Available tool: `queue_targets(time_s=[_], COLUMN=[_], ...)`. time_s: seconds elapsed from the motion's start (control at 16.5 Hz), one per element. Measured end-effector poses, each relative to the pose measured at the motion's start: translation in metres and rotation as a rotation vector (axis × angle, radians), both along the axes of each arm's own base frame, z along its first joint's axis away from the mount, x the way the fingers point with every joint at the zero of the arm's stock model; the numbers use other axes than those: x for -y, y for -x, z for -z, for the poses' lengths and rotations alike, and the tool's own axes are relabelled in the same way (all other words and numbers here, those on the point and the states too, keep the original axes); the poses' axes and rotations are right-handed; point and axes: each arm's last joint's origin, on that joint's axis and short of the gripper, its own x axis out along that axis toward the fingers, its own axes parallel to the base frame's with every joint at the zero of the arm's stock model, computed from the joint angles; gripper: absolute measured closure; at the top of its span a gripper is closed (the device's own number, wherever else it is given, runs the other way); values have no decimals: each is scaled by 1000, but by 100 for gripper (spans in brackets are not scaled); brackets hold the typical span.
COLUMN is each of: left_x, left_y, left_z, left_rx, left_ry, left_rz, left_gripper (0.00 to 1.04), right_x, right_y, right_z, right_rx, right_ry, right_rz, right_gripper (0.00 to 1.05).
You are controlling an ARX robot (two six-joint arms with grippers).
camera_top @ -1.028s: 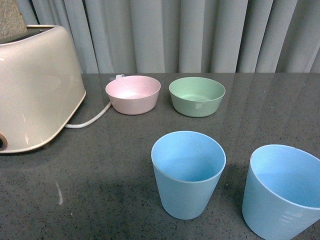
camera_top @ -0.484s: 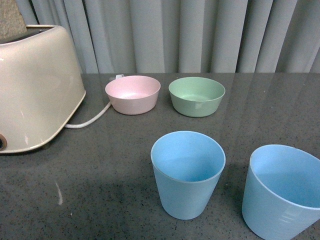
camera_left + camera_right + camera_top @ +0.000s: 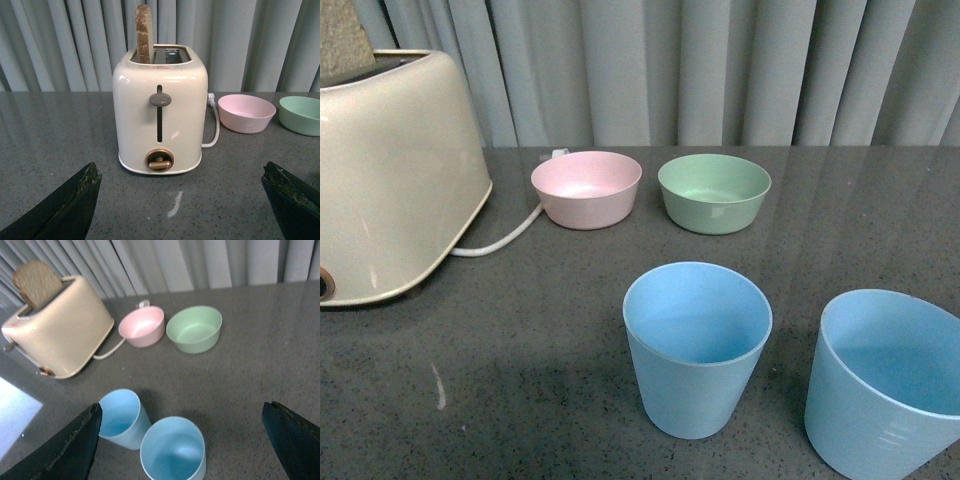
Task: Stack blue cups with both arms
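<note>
Grey counter (image 3: 250,370), blue cups (image 3: 122,420) (image 3: 172,450) standing free below spread right jaws, left jaws spread

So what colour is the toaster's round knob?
Copper-bronze knob on the cream toaster, clearest in the left wrist view.

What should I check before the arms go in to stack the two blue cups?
1. The left blue cup and the right blue cup stand upright, mouths up: ok.
2. The cups are apart, with a gap between them: ok.
3. Both cups are empty: ok.
4. The left gripper is open and holds nothing: ok.
5. The right gripper is open and holds nothing: ok.
6. The left gripper is lined up with a cup: not ok; its wrist view shows the toaster and no cup.
</note>
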Motion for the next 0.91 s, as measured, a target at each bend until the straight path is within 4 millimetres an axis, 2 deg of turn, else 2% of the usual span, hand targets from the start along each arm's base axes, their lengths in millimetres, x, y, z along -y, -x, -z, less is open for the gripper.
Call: queue_targets(time_s=[0.12, 0.3, 0.36, 0.42, 0.48, 0.6, 0.91], left_x=[0, 0, 0, 0, 0, 0, 0], left_y=[0, 0, 0, 0, 0, 0, 0], left_z=[0, 0, 0, 0, 0, 0, 0], left_rx=[0, 0, 0, 0, 0, 0, 0], left_ry=[0, 0, 0, 0, 0, 0, 0], left_rz=[0, 0, 0, 0, 0, 0, 0], left_gripper=[7, 7, 7, 7, 7, 7, 7], right_x=[-5, -19, -32, -35, -39, -44, -46], right_y=[-3, -15, -28, -43, -50, -52, -50], right_z=[3, 19, 42, 65, 78, 90, 89], right_rx=[-26, -118, -210, -284, -346, -394, -407], right_ry=[13, 70, 132, 199, 232, 256, 252], right_rz=[-11, -34, -34, 46, 62, 94, 108], right_gripper=[7, 7, 7, 7, 7, 26, 78])
